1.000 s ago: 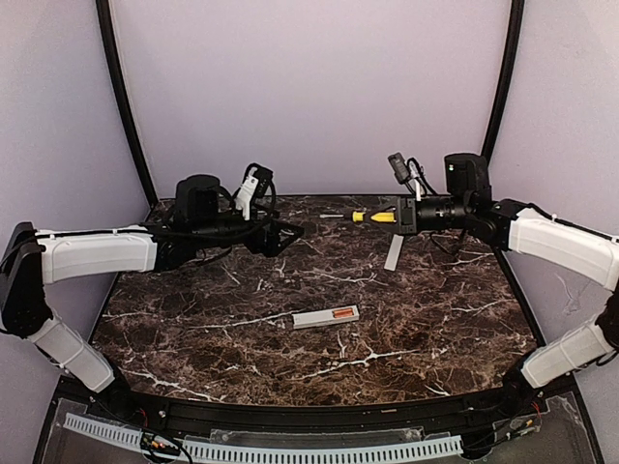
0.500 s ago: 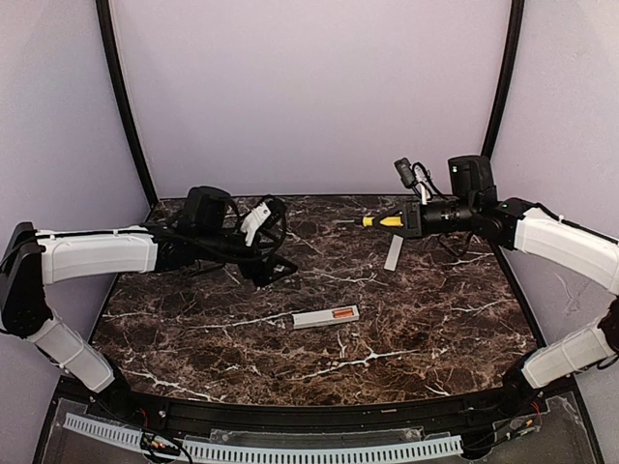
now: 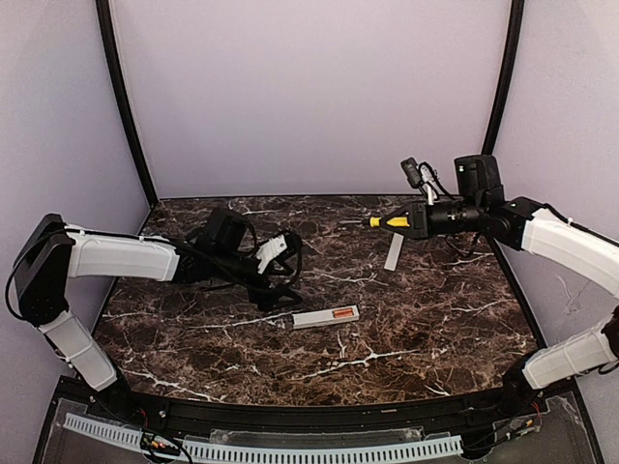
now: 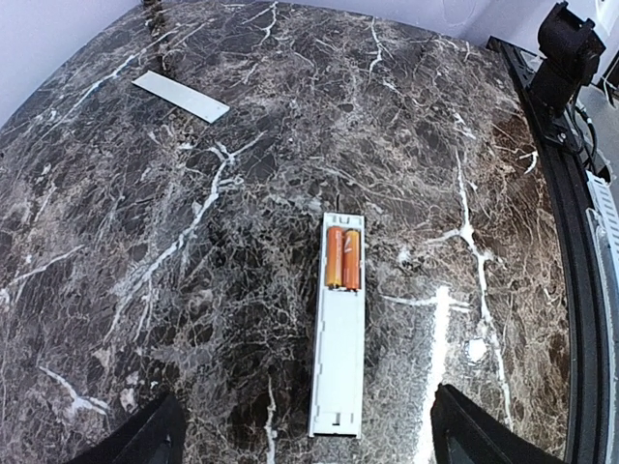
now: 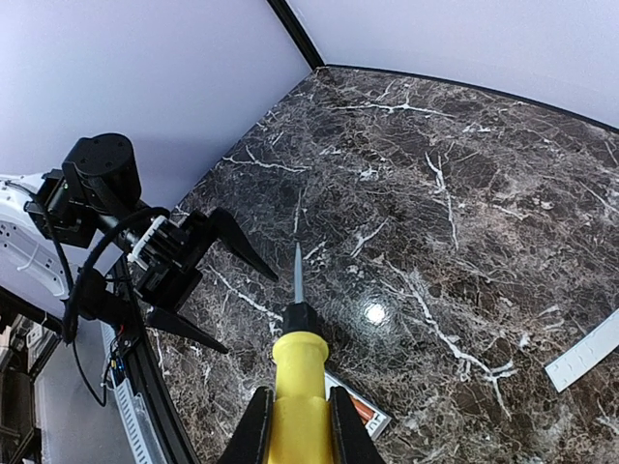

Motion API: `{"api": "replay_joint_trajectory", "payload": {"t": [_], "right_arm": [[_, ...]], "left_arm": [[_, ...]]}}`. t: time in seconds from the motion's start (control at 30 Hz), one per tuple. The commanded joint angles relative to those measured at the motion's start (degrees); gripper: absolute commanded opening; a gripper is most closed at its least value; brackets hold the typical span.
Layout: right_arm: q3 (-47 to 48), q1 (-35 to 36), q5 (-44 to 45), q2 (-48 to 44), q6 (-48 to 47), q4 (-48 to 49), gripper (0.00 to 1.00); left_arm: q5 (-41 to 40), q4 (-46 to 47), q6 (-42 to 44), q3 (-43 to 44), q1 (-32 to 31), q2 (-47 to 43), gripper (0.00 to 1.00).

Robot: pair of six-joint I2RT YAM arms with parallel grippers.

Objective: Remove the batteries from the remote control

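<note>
The white remote control [image 3: 326,316] lies on the marble table, recess up, with two orange batteries [image 3: 342,313] side by side at its right end. In the left wrist view the remote [image 4: 338,348] lies lengthwise between my fingers, batteries [image 4: 342,258] at its far end. My left gripper [image 3: 287,288] is open, just left of and above the remote. My right gripper [image 3: 411,220] is shut on a yellow-handled screwdriver [image 5: 301,387], held high at the back right, tip pointing left. A corner of the remote [image 5: 363,411] shows beside the handle.
The flat white cover strip [image 3: 394,251] lies at the back right, below my right gripper; it also shows in the left wrist view [image 4: 182,96] and the right wrist view [image 5: 584,354]. A black frame rail [image 3: 290,416] edges the table's front.
My left gripper has moved forward and right, down toward the remote's left end. My right gripper with the screwdriver has drifted slightly right and down.
</note>
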Motion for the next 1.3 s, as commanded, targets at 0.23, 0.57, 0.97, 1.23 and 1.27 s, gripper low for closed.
{"api": "replay_joint_trajectory", "payload": {"t": [0.23, 0.57, 0.97, 1.23, 1.27], "right_arm": [[1.3, -1.2, 0.4, 0.1, -2.2, -2.0, 0.00], [2.4, -1.5, 0.2, 1.5, -2.2, -4.1, 0.00], [4.8, -1.6, 0.9, 3.8, -2.1, -6.0, 0.00], [6.2, -1.6, 0.8, 5.4, -2.5, -6.5, 0.00], [6.3, -1.6, 0.8, 5.6, -2.5, -6.5, 0.00]], "left_arm": [[0.5, 13.2, 0.3, -8.0, -1.3, 3.6, 0.86], [1.4, 24.4, -0.9, -12.3, -1.3, 6.5, 0.85], [5.5, 36.7, -2.3, -14.8, -1.3, 13.0, 0.84], [4.6, 39.5, -1.6, -14.7, -3.0, 17.0, 0.78], [4.6, 39.7, -1.5, -14.6, -3.1, 17.3, 0.77]]}}
